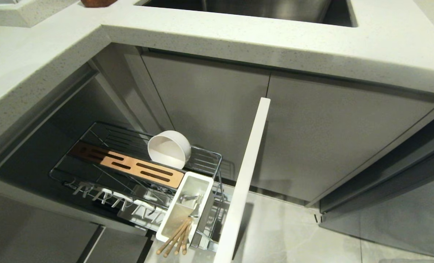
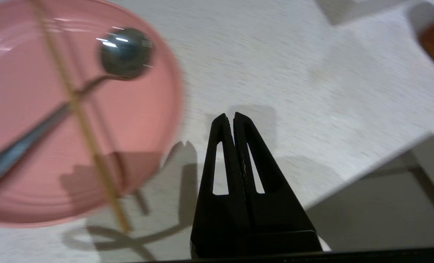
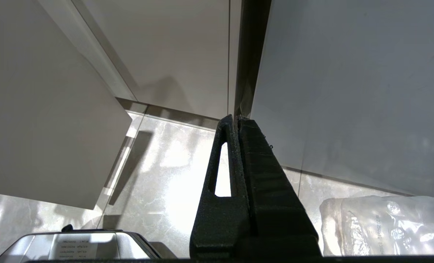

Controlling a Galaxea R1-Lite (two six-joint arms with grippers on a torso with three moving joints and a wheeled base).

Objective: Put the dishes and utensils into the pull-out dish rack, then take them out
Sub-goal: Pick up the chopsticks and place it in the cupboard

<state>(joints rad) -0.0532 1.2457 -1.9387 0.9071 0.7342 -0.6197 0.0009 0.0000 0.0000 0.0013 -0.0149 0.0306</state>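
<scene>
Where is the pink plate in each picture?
Head view: not in it.
Left wrist view: the pink plate lies on the white countertop, beside the shut left hand. The spoon and one chopstick rest on it.
Right wrist view: not in it.
Shared landmark: the white countertop, in the head and left wrist views.

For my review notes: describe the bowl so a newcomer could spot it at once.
Below the countertop, the pull-out dish rack stands open. The cream-white bowl sits tipped on its side behind the slotted wooden strip, the only round dish there.
</scene>
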